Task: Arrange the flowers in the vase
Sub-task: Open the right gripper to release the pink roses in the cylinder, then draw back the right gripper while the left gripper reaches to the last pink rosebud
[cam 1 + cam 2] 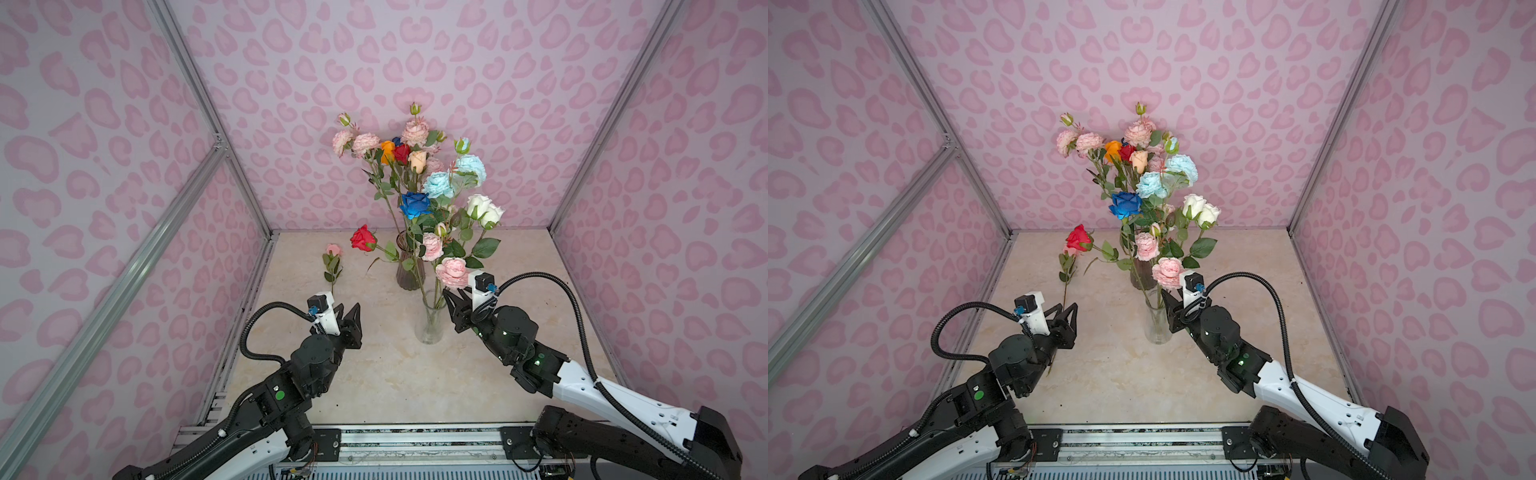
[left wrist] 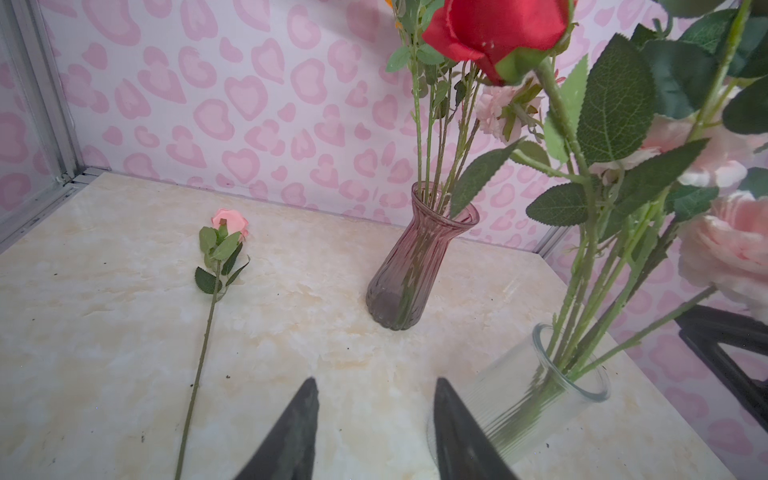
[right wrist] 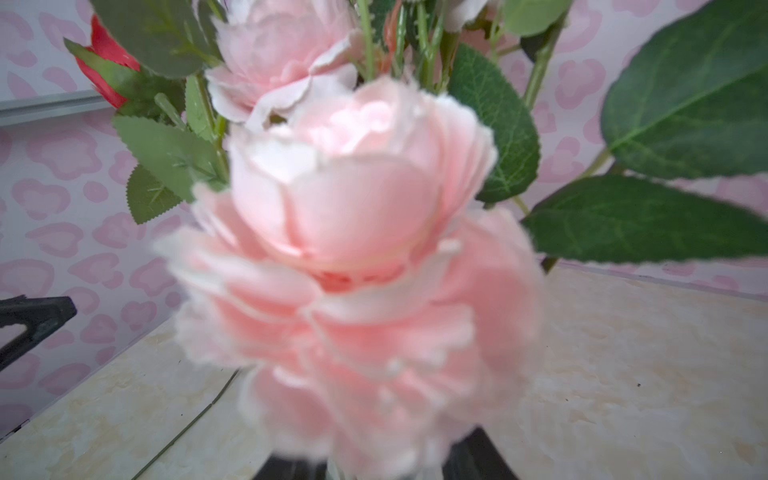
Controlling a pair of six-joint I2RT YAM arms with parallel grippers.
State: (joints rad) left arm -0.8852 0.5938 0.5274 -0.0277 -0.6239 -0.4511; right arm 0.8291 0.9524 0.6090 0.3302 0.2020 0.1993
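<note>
Only one loose flower [image 1: 332,266] is seen, lying flat on the table [image 1: 374,374], left of centre in both top views; its bloom is toward the back wall and the stem runs almost straight down-frame, so the long axis points nearly at the left arm; the stem's near end lies below the left claw [image 1: 349,309] in the frame, the stem passing behind it. That claw is released, jaws apart w/ nothing between; it's the nearer arm by far; my read is that it needs a small sideways shift and a drop, not a turn. The right claw [image 1: 453,301] sits centre-right, at the stems over the clear vase [image 1: 431,328]; a big pink bloom [image 3: 353,249] fills its wrist view, but the finger bases show apart, so prob. released, gripping nothing. All other flowers [image 1: 415,203] stand in that vase & the purple vase [image 1: 409,278] behind.
</note>
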